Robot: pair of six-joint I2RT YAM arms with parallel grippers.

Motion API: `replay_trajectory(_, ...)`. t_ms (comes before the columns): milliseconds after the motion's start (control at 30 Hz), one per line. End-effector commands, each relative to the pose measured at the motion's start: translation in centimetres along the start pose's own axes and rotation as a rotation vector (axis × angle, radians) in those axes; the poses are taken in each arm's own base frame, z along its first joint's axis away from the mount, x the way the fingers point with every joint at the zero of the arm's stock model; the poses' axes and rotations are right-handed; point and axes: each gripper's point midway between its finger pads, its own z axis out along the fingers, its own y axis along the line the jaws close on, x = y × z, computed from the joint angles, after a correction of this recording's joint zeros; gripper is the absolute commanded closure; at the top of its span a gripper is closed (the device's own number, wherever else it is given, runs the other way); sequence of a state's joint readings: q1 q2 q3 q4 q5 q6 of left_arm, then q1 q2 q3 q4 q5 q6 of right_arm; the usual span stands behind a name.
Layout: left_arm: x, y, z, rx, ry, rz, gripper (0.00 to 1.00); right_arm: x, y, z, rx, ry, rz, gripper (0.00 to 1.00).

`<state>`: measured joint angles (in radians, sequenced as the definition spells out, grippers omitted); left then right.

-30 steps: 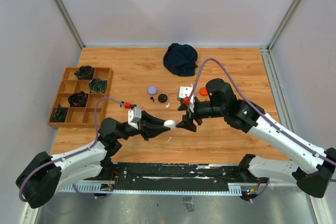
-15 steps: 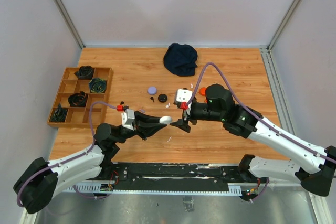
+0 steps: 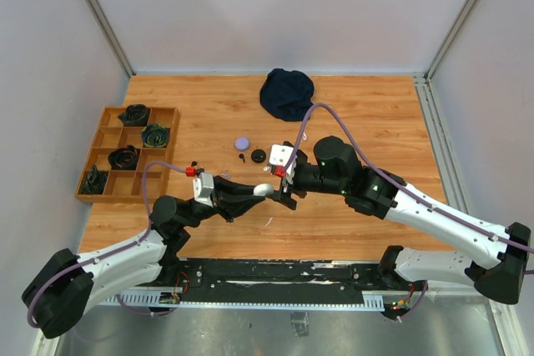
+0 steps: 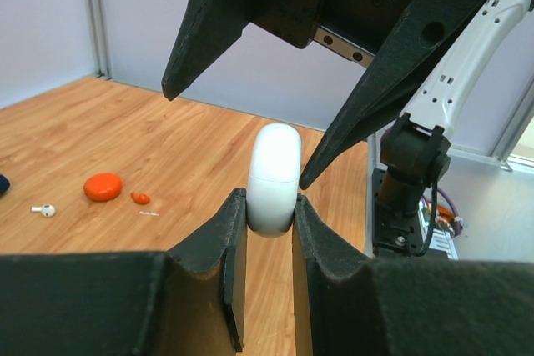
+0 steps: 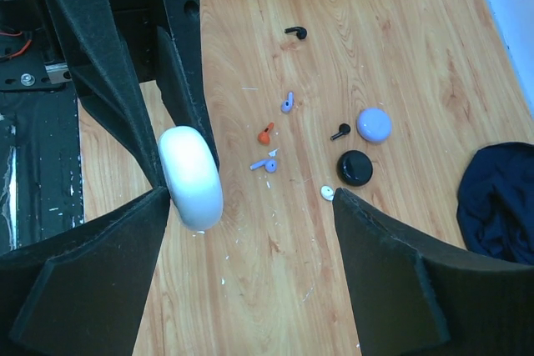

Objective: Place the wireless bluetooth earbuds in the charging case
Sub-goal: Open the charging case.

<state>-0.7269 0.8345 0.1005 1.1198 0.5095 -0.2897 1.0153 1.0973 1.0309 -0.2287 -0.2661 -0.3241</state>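
The left tool [image 4: 267,213] pinched the white charging case [image 4: 275,168] on its edge at mid-frame, and its lid looked shut. The right tool [image 5: 250,199] stood spread on both sides of it. The earbuds [image 5: 264,132] lay loose on the counter [image 5: 417,31], so probably 0 were inserted.

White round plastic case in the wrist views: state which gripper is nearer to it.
Left. The left gripper is shut on the white round plastic case, pinching its edge. The right gripper hangs open with its fingers either side of the case, one close beside it.
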Motion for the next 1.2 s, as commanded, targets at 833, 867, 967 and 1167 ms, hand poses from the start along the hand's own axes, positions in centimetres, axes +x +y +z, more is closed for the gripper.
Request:
replay_trajectory(833, 0.9, -0.5, -0.2, 0.045, 0.045, 0.035, 1.0, -2.4, -2.8, -1.6, 0.151, -0.033, -0.055, 0.16)
replay_trajectory(867, 0.9, -0.4, -0.2, 0.039, 0.045, 0.037, 1.0, -2.3, -2.7, -1.6, 0.149, -0.031, -0.051, 0.16)
replay_trajectory(967, 1.1, -0.2, -0.4, 0.023, 0.048, 0.042, 1.0, -2.1, -3.1, -1.6, 0.17, -0.017, -0.04, 0.14)
replay_trajectory(1167, 1.4, 1.9, -0.7, -0.101, 0.05, 0.026, 1.0, -2.2, -3.0, -1.4, 0.157, -0.006, -0.017, 0.13)
